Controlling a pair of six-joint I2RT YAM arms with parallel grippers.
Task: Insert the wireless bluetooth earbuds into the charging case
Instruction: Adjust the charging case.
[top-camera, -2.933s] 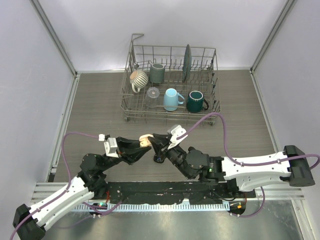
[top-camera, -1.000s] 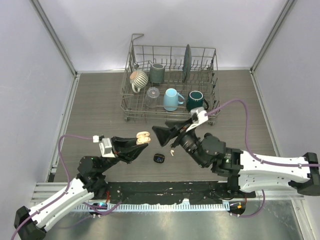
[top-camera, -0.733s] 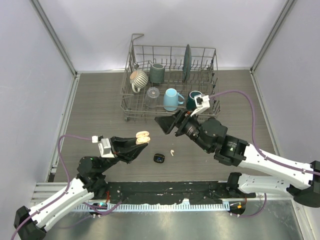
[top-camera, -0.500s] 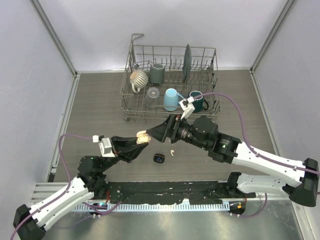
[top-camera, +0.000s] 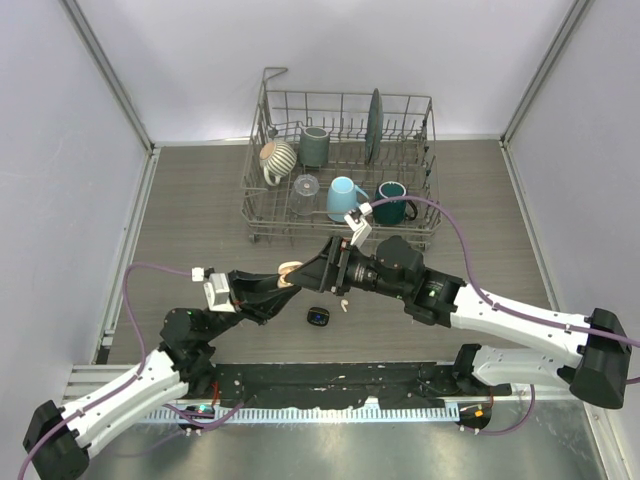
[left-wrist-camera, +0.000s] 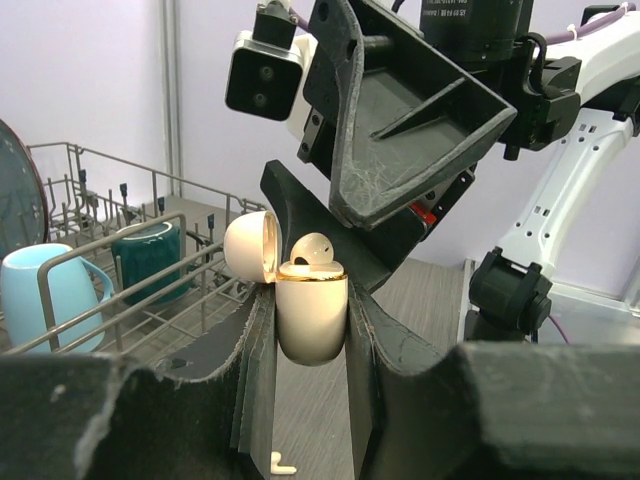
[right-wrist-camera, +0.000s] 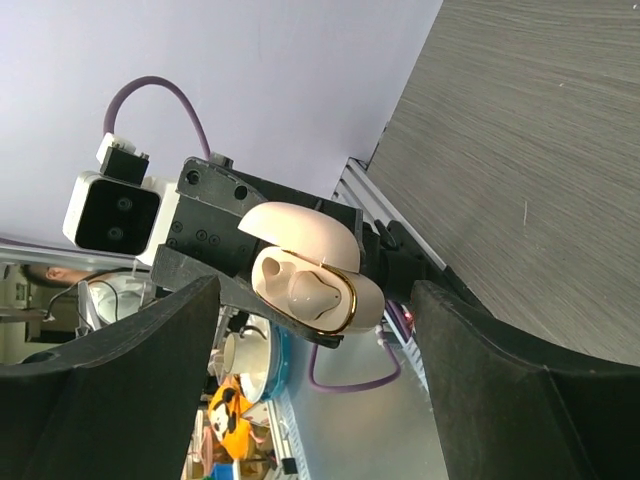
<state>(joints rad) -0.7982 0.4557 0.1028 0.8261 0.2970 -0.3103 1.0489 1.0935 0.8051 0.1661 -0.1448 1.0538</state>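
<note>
Top external view, from the left: the left gripper (top-camera: 272, 284) is clamped on the cream case (left-wrist-camera: 312, 325), holding it upright off the table with its lid swung back. One cream earbud (left-wrist-camera: 316, 248) sits in a well of the case and stands a little proud of the rim. The well beside it looks empty. Just right of the case, the right gripper (top-camera: 320, 272) faces it with its fingers spread wide and the case between them. Below and to the right of the case, a second cream earbud (top-camera: 343, 303) lies on the table beside a black case (top-camera: 318, 317). That earbud is nearer the right arm, so the pickup probably falls to it. Its stem points down in the view.
</note>
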